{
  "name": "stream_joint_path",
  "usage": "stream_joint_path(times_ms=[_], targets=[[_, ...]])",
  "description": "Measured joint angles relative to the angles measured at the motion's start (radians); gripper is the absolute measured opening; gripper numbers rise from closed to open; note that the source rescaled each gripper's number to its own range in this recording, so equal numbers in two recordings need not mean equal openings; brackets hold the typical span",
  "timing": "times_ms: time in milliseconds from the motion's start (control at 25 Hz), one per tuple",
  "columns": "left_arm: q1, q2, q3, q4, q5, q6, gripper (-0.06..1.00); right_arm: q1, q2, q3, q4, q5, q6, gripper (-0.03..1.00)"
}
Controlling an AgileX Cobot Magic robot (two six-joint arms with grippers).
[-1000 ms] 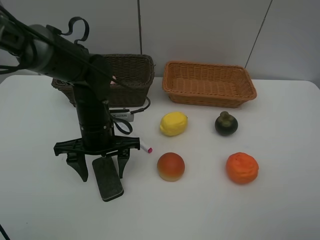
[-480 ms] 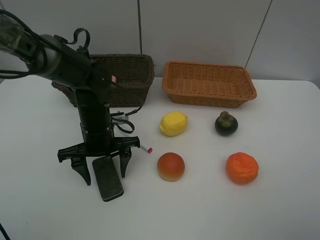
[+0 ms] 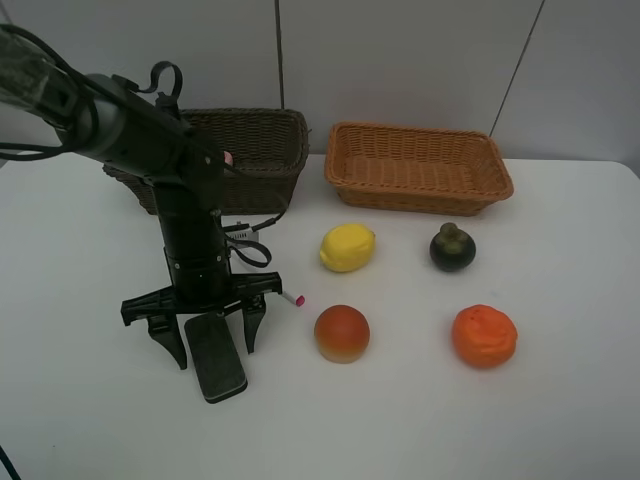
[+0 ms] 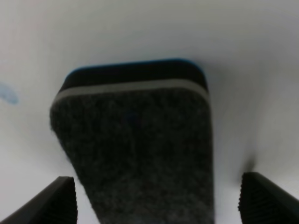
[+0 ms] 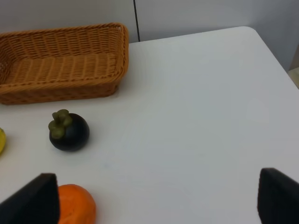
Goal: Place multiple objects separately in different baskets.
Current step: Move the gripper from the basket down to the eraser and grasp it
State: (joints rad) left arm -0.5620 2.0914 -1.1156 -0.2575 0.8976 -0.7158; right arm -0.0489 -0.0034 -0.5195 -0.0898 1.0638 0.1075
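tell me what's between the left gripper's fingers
The black eraser block lies between the fingers of the open left gripper, clear of both; the left wrist view shows it.

White counter point(image 3: 560, 420), matte and plain; far right corner rounded. Behind its far edge a pale grey wall point(image 3: 400, 60) of flat panels, split by two thin dark seams point(image 3: 280, 55), one upright, one slanting. Light even, diffuse; shadows soft.

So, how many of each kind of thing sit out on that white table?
Woven wicker baskets: 2 (dark brown rectangular basket, light orange-tan rectangular basket)
Fruits: 4 (yellow lemon, dark mangosteen, orange, red-orange fruit)
Desk items: 2 (black felt eraser block, white marker)
Total: 8
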Motion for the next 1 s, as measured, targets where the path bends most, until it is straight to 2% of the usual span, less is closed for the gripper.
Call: stream_joint_path(times_ms=[200,480,560,680,1000], targets=[[0.0,0.034,-0.011,-0.029,0.063,0.008,0.9,0.0,0.0,0.0,0.0,0.0,0.0,1.0],[0.0,0.037,-0.012,-0.03,0.067,0.059,0.89,0.0,0.0,0.0,0.0,0.0,0.0,1.0],[0.0,0.037,-0.012,-0.03,0.06,0.064,0.84,0.0,0.0,0.0,0.0,0.0,0.0,1.0],[-0.001,0.037,-0.012,-0.032,0.044,0.075,0.6,0.0,0.0,0.0,0.0,0.0,0.0,1.0],[-0.001,0.037,-0.012,-0.029,0.038,0.106,0.6,0.0,0.0,0.0,0.0,0.0,0.0,1.0]])
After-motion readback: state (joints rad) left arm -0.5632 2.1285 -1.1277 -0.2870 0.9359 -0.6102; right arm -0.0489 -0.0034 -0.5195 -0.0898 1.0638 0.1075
